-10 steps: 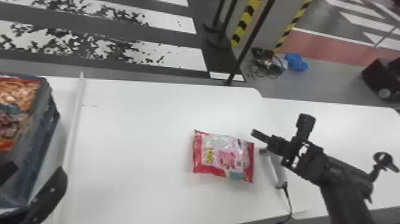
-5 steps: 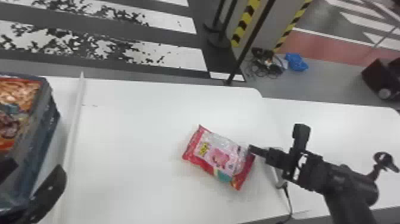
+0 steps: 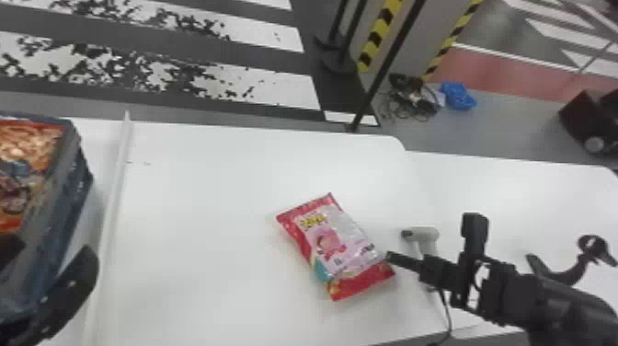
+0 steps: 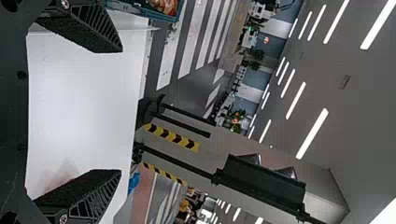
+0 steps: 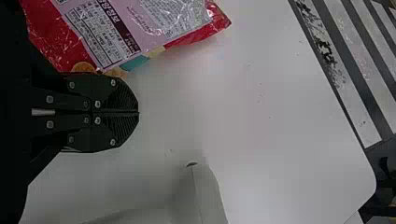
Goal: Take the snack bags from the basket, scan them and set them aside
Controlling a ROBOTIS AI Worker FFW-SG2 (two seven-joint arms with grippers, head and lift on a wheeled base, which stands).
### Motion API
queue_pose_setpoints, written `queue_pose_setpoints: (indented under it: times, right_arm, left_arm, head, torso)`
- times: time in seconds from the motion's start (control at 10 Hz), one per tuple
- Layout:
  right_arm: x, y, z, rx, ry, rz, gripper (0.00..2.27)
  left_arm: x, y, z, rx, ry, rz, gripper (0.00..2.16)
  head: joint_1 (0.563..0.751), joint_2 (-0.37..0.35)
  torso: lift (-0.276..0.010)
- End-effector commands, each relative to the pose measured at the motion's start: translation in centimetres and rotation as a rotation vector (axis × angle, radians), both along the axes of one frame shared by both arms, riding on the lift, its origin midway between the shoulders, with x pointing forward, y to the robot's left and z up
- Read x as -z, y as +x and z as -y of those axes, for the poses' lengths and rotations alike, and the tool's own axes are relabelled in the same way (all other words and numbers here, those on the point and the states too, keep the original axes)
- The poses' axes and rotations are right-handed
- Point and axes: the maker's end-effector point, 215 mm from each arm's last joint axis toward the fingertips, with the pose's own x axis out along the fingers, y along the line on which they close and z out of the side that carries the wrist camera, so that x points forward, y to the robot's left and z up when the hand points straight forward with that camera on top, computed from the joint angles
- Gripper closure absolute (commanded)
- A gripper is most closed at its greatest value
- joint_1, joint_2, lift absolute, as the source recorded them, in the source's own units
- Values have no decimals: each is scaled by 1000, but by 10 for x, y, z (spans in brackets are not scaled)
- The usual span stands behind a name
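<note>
In the head view, a red-and-pink snack bag (image 3: 340, 244) lies flat on the white table (image 3: 207, 239), set at a slant, its printed face up. The right gripper (image 3: 390, 257) reaches in from the right, its tips at the bag's edge; whether they touch it cannot be told. A light-grey handheld scanner (image 3: 427, 234) lies near them on the table, with a black cable (image 3: 446, 313). At the far left stands a dark blue-grey basket (image 3: 76, 184) holding an orange snack bag (image 3: 27, 142). The left gripper (image 3: 53, 252) is beside the basket, and a raised white strip (image 3: 112, 202) runs between the basket and the red-and-pink bag.

In the left wrist view, the left gripper's (image 4: 121, 111) fingers are spread wide with nothing between them. The basket's rim and part of its contents show beyond one finger.

In the right wrist view, the right gripper's (image 5: 138, 113) fingers are pressed together, pinching nothing. The red-and-pink bag is right beside them, and the scanner lies apart on the other side.
</note>
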Motion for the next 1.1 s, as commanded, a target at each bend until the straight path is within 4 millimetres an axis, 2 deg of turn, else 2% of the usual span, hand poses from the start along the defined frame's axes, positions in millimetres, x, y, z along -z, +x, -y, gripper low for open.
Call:
queue_pose_setpoints:
  times: [0.0, 0.4, 0.6, 0.8, 1.0]
  right_arm:
    - [-1, -20, -9, -7, 27, -14, 2246]
    - [-8, -55, -45, -30, 118, -39, 2246]
    - [-11, -66, -55, -41, 145, -40, 2246]
    - [-17, -59, -44, -30, 124, -17, 2246]
    - [-36, -42, -17, -12, 83, 67, 2250]
  left_arm:
    - [-2, 0, -5, -7, -5, 7, 70]
    - [-12, -3, -9, -14, -13, 39, 70]
    - [-15, -4, -9, -16, -13, 46, 70]
    - [-20, -5, -10, -16, -11, 54, 70]
    - [-23, -6, -10, -18, -11, 58, 70]
  head:
    - [695, -350]
    - [695, -350]
    - [695, -350]
    - [695, -350]
    - [695, -350]
  torso:
    - [-75]
    - [-75]
    - [-75]
    - [-75]
    - [-75]
